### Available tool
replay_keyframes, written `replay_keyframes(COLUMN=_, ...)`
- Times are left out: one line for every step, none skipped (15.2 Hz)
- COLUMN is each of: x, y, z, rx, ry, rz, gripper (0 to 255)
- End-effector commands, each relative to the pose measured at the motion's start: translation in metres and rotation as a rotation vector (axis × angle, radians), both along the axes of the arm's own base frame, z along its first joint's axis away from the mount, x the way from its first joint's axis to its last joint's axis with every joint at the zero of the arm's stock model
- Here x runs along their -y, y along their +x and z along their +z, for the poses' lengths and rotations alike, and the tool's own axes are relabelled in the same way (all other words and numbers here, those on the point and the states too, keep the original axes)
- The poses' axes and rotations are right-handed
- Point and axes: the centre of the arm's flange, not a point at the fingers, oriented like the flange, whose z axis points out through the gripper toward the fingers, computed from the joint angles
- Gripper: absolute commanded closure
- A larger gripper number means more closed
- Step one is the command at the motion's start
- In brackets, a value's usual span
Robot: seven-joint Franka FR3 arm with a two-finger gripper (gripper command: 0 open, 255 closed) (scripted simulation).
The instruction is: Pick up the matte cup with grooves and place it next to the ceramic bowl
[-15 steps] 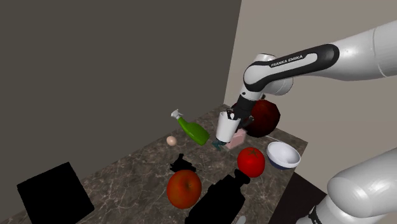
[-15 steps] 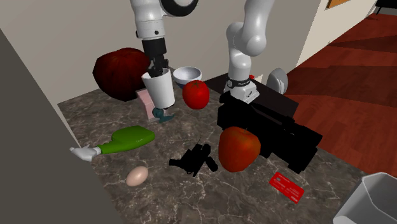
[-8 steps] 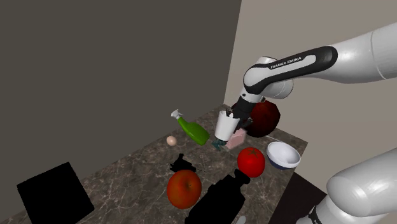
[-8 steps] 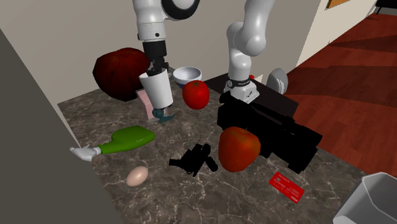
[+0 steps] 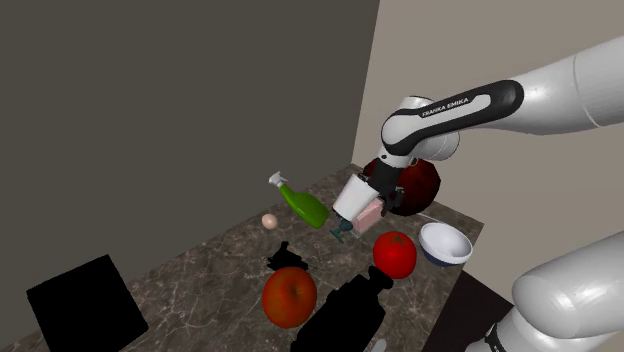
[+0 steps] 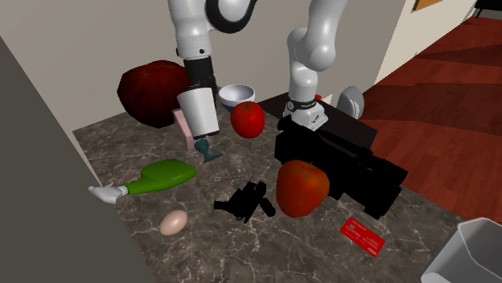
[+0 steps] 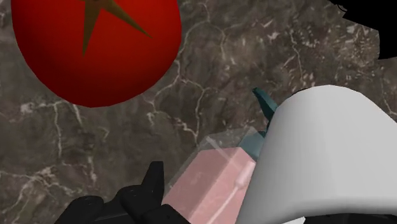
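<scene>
Claw [image 6: 198,87] open, the white cup [image 6: 200,114] leaning tilted against one finger and clear of the surface [image 6: 211,241]. Aloft, by the look of it, over the clutter beneath: a pink box [image 6: 183,129] and a teal piece [image 6: 208,151] (too small to name). Directly below the claw, beside one black finger [image 7: 147,191] in the wrist view, with a red tomato [image 6: 248,119] near. Bound, judging by the task, for bare stone beside the white bowl [image 6: 233,90], close behind cup and tomato in the second exterior view. Not yet set down.
</scene>
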Motion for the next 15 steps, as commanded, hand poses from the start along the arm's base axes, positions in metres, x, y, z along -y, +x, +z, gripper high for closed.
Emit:
replay_keyframes(x=0.002, y=-0.004, z=-0.009, rx=-0.022, ry=-0.005, rz=0.001, gripper=0)
replay_keyframes(x=0.003, y=-0.004, z=-0.010, rx=-0.022, ry=-0.005, rz=0.001, gripper=0)
replay_keyframes(x=0.002, y=0.003, z=-0.011, rx=-0.022, ry=-0.004, rz=0.002, gripper=0)
replay_keyframes(x=0.005, y=0.003, z=0.002, rx=-0.022, ry=-0.004, rz=0.002, gripper=0)
replay_keyframes(x=0.008, y=0.002, z=0.015, rx=-0.022, ry=-0.004, rz=0.002, gripper=0)
replay_keyframes(x=0.011, y=0.002, z=0.027, rx=-0.022, ry=-0.004, rz=0.002, gripper=0)
replay_keyframes(x=0.014, y=0.002, z=0.037, rx=-0.022, ry=-0.004, rz=0.002, gripper=0)
replay_keyframes(x=0.014, y=0.002, z=0.037, rx=-0.022, ry=-0.004, rz=0.002, gripper=0)
replay_keyframes(x=0.014, y=0.002, z=0.037, rx=-0.022, ry=-0.004, rz=0.002, gripper=0)
replay_keyframes(x=0.014, y=0.002, z=0.037, rx=-0.022, ry=-0.004, rz=0.002, gripper=0)
replay_keyframes(x=0.014, y=0.002, z=0.037, rx=-0.022, ry=-0.004, rz=0.002, gripper=0)
replay_keyframes(x=0.014, y=0.002, z=0.037, rx=-0.022, ry=-0.004, rz=0.002, gripper=0)
replay_keyframes(x=0.014, y=0.002, z=0.037, rx=-0.022, ry=-0.004, rz=0.002, gripper=0)
replay_keyframes(x=0.014, y=0.002, z=0.037, rx=-0.022, ry=-0.004, rz=0.002, gripper=0)
replay_keyframes(x=0.014, y=0.002, z=0.037, rx=-0.022, ry=-0.004, rz=0.002, gripper=0)
